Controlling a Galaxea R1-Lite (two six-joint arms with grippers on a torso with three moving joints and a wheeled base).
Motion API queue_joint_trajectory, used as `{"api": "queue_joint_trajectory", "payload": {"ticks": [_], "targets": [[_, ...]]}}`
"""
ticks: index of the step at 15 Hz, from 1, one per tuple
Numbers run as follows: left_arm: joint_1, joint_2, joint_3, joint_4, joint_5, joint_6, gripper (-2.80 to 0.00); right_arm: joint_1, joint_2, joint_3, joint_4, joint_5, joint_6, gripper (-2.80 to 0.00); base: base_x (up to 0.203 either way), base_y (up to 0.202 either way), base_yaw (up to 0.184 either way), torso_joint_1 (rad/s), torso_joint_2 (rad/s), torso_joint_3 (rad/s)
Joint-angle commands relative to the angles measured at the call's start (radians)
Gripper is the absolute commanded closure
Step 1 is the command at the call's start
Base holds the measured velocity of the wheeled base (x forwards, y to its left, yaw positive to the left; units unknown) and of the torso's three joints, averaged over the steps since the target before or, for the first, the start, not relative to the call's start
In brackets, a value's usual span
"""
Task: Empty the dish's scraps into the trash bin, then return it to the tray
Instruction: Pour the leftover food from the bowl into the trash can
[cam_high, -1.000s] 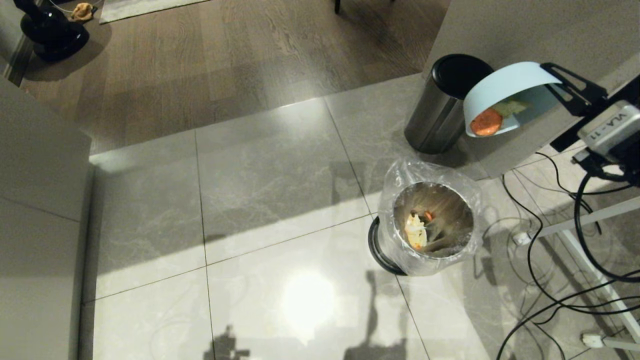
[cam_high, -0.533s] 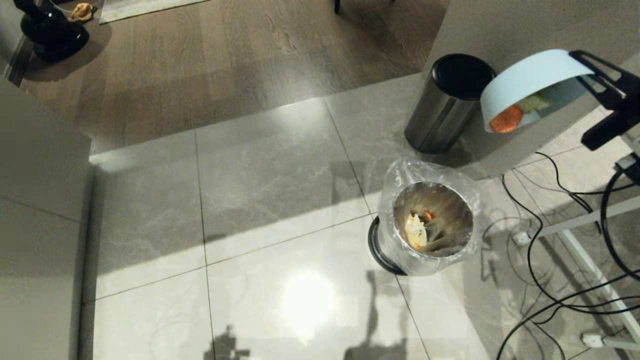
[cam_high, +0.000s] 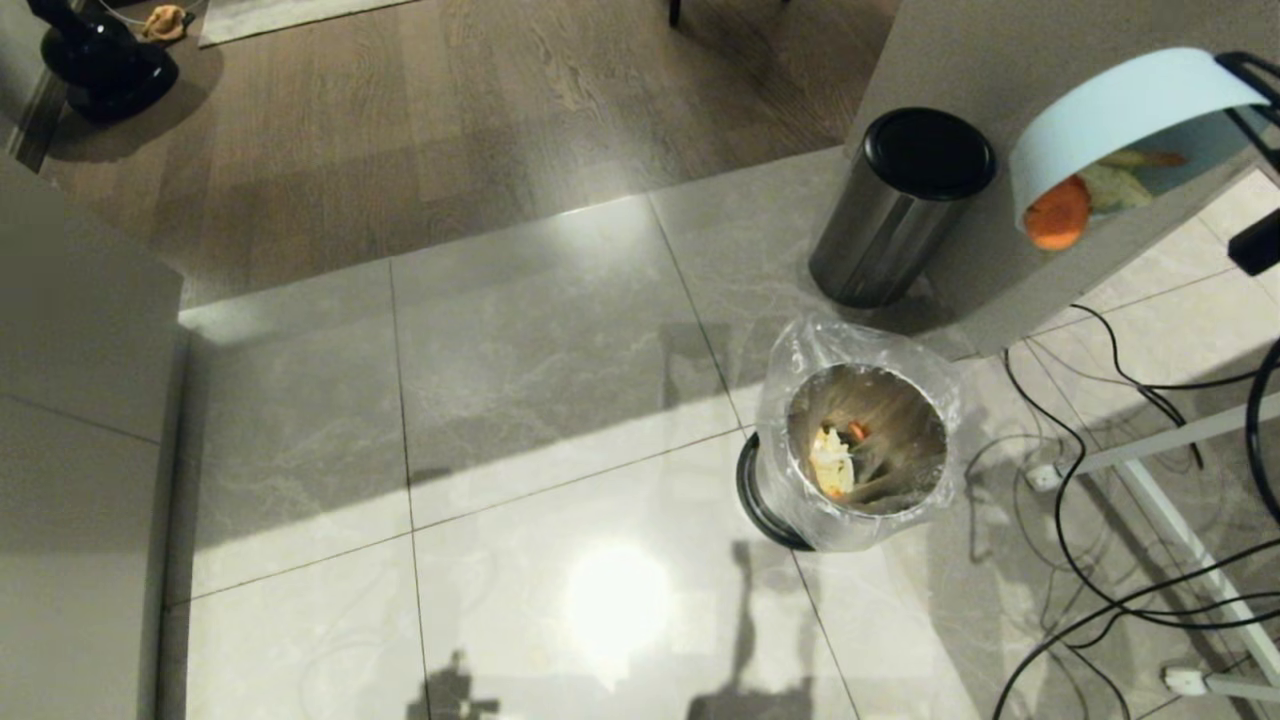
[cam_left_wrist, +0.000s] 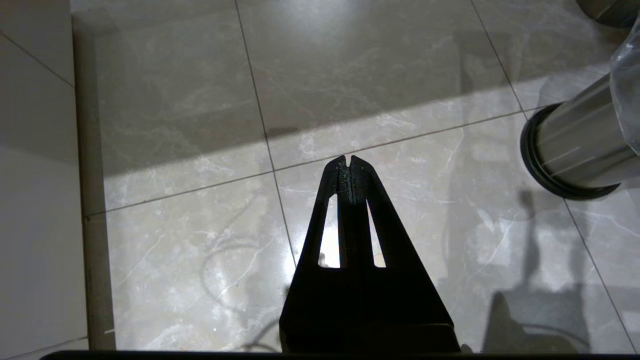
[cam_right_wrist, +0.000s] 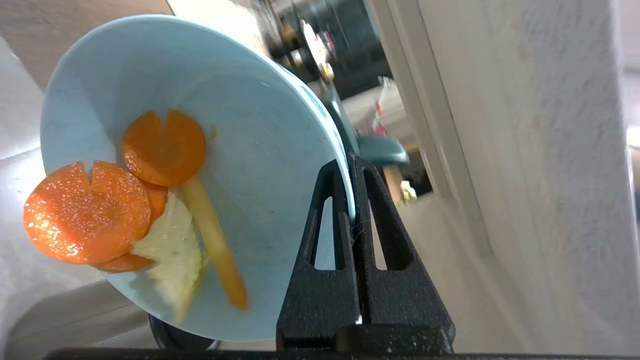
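Up at the right edge of the head view, the right gripper (cam_right_wrist: 352, 170) is clamped on the rim of the light-blue bowl (cam_high: 1120, 110), its two black fingers (cam_right_wrist: 372, 210) pinching the thin wall from either side. The bowl is tipped steeply, its open side facing down and toward the robot, high above the floor and off to one side of the trash bin (cam_high: 862, 455), not over it. Inside it the scraps (cam_right_wrist: 135, 200) have slid to the lower lip: at least three round orange carrot slices, one of them hanging partly past the rim, a pale yellowish wedge and a thin pale stick. In the head view one carrot slice (cam_high: 1058, 212) pokes out under the bowl's edge.

The trash bin stands on the glossy grey tiles, lined with a clear crinkly bag (cam_high: 800, 360), a black ring (cam_high: 752, 495) at its base; a few pale and orange bits already lie at its bottom. Beyond it a steel cylinder with a black lid (cam_high: 895, 205) stands against a pale wall corner. Black cables (cam_high: 1100, 590) trail over the floor on the right.

The left gripper (cam_left_wrist: 349, 162) is held well above the tiles, fingers pressed together and holding nothing, with the bin's base (cam_left_wrist: 565, 155) off to its side. No tray appears in any view
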Motion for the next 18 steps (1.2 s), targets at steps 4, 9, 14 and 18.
{"api": "queue_joint_trajectory", "payload": {"ticks": [4,9,14,18], "targets": [[0.0,0.001,0.0,-0.001,0.001,-0.001,0.0,-0.014,-0.041,0.06,-0.048,0.055,0.018,0.0,0.0,0.0,0.0,0.0,0.0,0.0],[0.0,0.001,0.0,-0.001,0.001,-0.001,0.0,-0.02,-0.06,0.08,-0.048,0.112,0.067,0.0,0.0,0.0,0.0,0.0,0.0,0.0],[-0.001,0.001,0.0,-0.001,0.001,-0.001,0.0,-0.022,-0.063,0.049,-0.048,0.126,0.096,0.0,0.0,0.0,0.0,0.0,0.0,0.0],[0.0,0.001,0.0,-0.001,0.001,-0.001,0.0,-0.027,-0.06,0.017,-0.048,0.143,0.086,0.0,0.0,0.0,0.0,0.0,0.0,0.0]]}}
